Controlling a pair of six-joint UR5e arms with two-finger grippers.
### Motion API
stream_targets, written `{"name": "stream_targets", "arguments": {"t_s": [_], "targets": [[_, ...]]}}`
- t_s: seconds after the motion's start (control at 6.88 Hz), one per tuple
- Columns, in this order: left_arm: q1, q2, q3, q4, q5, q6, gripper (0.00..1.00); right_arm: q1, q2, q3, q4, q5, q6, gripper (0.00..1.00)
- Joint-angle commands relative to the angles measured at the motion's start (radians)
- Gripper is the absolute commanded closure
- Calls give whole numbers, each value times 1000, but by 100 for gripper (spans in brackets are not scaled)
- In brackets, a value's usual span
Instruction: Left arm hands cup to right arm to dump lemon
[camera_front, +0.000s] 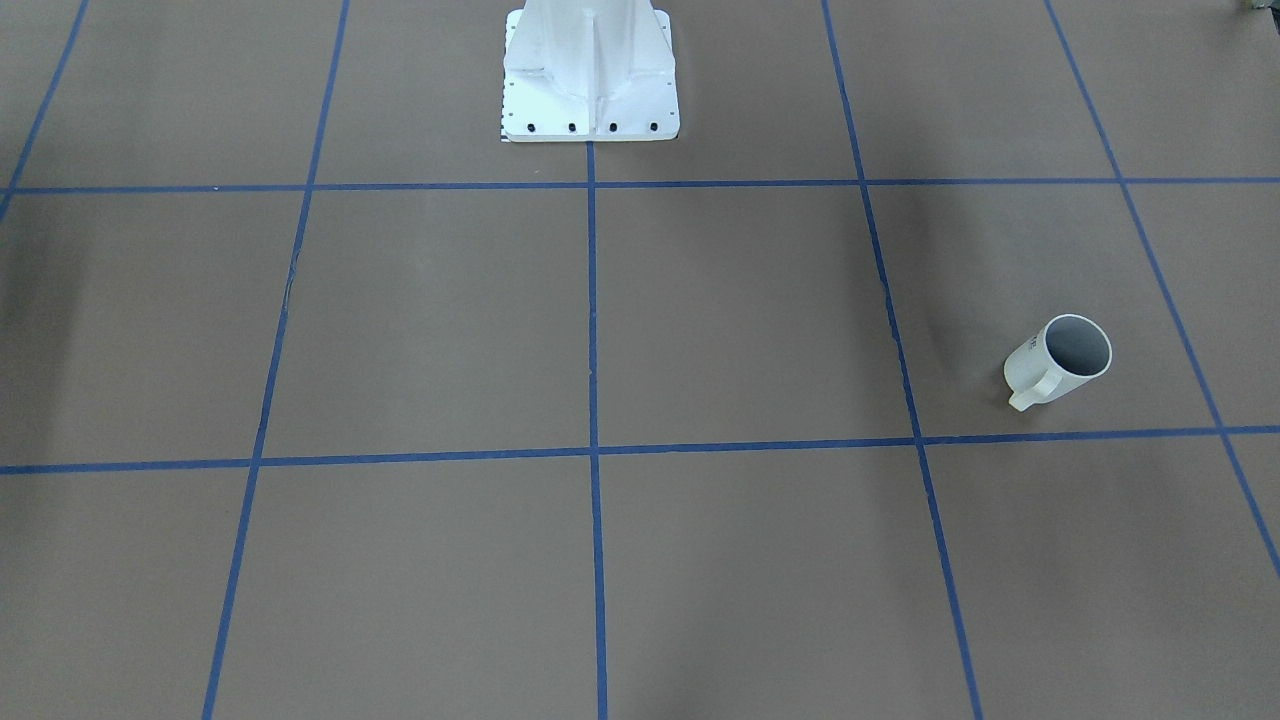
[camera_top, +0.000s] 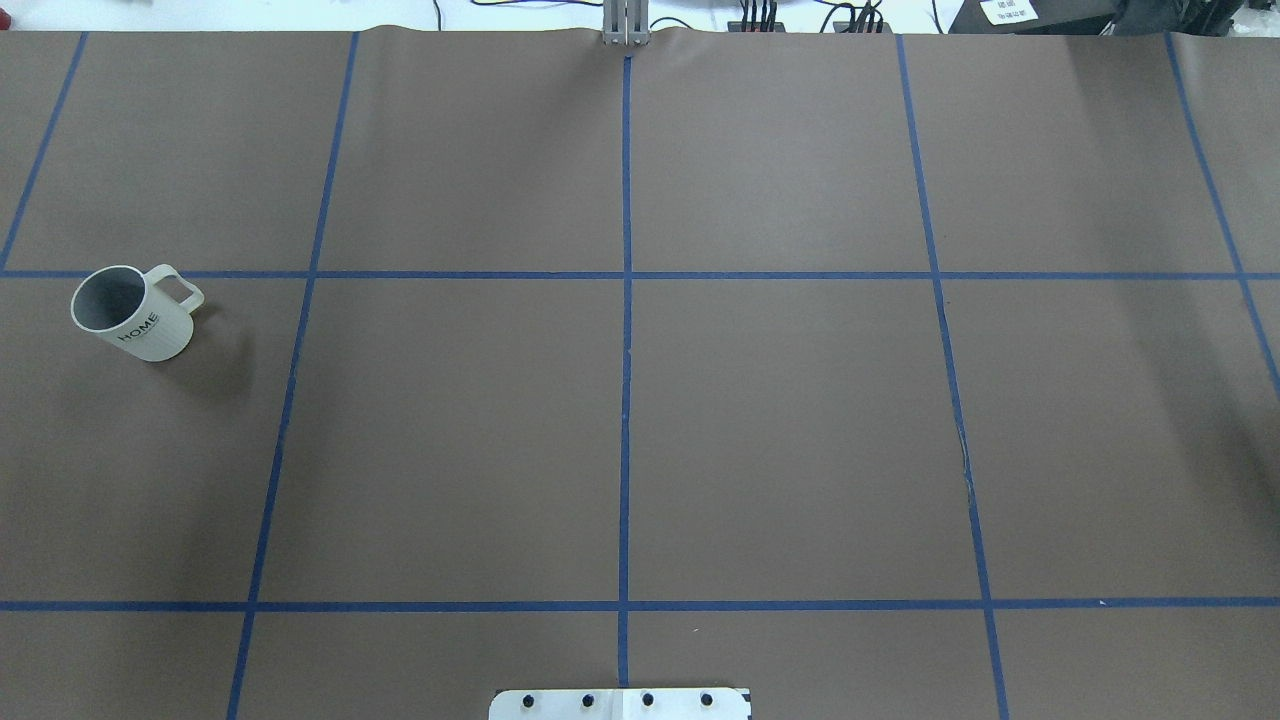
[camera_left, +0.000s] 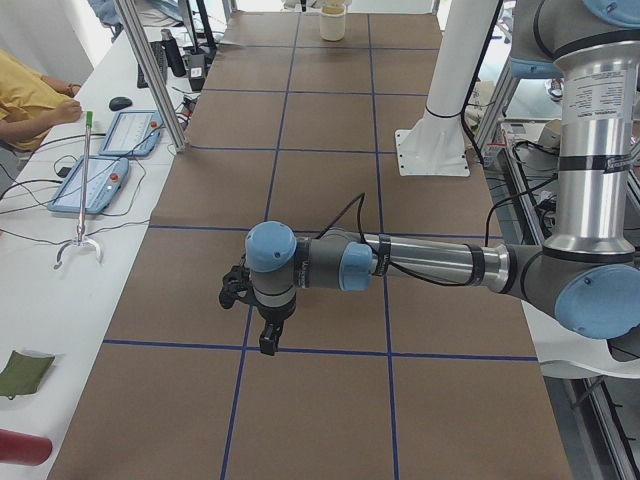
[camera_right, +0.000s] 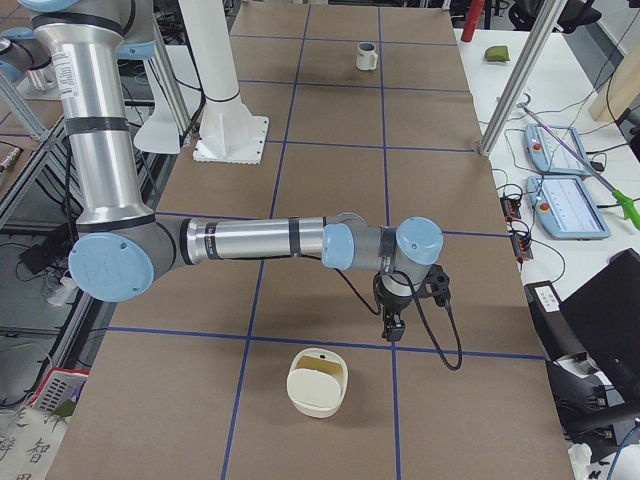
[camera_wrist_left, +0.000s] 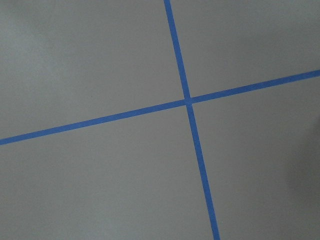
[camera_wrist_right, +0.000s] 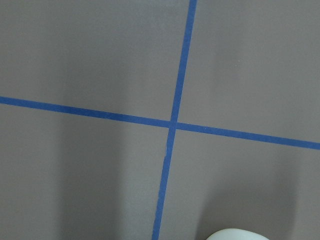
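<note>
The cup (camera_top: 135, 312) is a white ribbed mug with "HOME" on its side. It stands upright on the brown table at the robot's far left, with its handle toward the middle of the far edge. It also shows in the front view (camera_front: 1060, 360) and small at the far end in the right side view (camera_right: 367, 56). Its grey inside shows no lemon. The left gripper (camera_left: 267, 338) hangs over the table, pointing down. The right gripper (camera_right: 391, 325) also points down, over the right end. Both show only in side views, so I cannot tell if they are open or shut.
A cream tub (camera_right: 318, 380) stands on the table below the right gripper; it also shows in the left side view (camera_left: 333, 20) and in the right wrist view (camera_wrist_right: 231, 234). The white robot pedestal (camera_front: 590, 80) stands at the table's back middle. Operators' pendants (camera_right: 565, 205) lie beside the table.
</note>
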Motion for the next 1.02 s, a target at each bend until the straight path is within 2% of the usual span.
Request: {"name": "stream_targets", "arguments": {"t_s": [0.0, 0.15, 0.87], "targets": [[-1, 8, -3, 3, -9, -7, 0, 0, -31, 5, 3, 4, 11, 0], [-1, 8, -1, 4, -10, -7, 0, 3, -35, 35, 3, 4, 11, 0], [-1, 8, 5, -8, -10, -5, 0, 5, -45, 52, 3, 3, 8, 0]]}}
